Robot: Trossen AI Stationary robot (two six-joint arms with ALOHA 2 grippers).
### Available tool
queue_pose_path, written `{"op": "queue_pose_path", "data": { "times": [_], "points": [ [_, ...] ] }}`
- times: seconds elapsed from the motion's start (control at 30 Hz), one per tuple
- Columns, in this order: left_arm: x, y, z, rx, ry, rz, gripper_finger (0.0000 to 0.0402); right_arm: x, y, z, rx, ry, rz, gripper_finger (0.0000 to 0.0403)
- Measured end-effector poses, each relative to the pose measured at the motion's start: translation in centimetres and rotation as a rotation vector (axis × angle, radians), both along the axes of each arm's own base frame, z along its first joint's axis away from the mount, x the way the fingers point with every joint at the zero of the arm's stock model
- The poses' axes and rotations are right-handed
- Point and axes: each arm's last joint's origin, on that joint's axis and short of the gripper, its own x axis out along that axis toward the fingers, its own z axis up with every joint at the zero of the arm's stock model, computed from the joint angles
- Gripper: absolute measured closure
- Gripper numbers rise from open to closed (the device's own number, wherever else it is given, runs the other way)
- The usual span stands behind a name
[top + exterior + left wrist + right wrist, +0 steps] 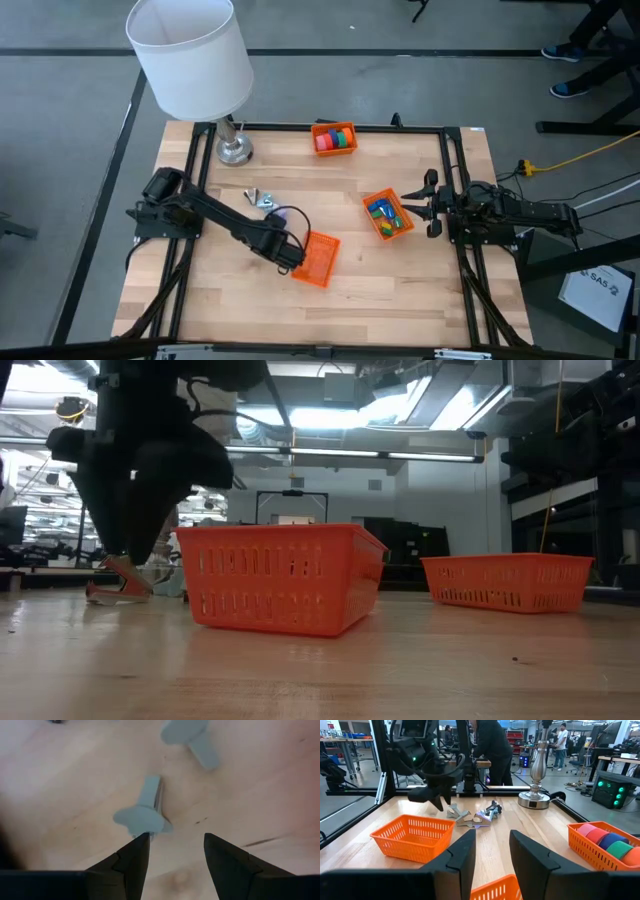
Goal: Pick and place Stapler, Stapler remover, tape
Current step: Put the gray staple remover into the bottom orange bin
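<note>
The left hand [288,252] hangs low over the wooden bench [330,300], just beside the near edge of an empty orange basket [318,258] and near the loose pile of staple removers [265,198]. Its fingers [131,865] are spread with bare wood between them, and in the left wrist view one grey staple remover [145,807] lies just beyond the fingertips, with a second one farther off. That placement reads as a lineup for a grasp: the hand looks down on the piece so the fingers can close across it. Nothing is gripped yet.

The empty basket sits close to the pile, probably so that the carry is short.

The right hand [432,207] waits at the right side of the bench, beside a basket of small coloured pieces [387,215]. Its fingers [462,857] stand apart, holding nothing.

The tape rolls [335,138] lie in a third basket at the far edge, next to a lamp [190,55]; the right wrist view shows them packed side by side. A stapler cannot be made out with confidence; a reddish object [120,582] on the bench behind the left arm in the low view may be one.
</note>
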Motion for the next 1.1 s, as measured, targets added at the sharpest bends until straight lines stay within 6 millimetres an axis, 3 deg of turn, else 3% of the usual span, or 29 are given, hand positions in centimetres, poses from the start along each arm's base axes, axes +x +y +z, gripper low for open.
{"op": "queue_pose_path", "data": {
  "times": [0.57, 1.1],
  "points": [
    [0.6, 0.1, -2.9, -0.118, 0.165, -0.085, 0.0217, 0.0, 0.0, 0.0, 0.000, 0.000, 0.000, 0.0279],
    [0.7, 0.4, -2.9, -0.064, 0.156, -0.120, 0.0217, 0.0, 0.0, 0.0, 0.000, 0.000, 0.000, 0.0279]
  ]
}}
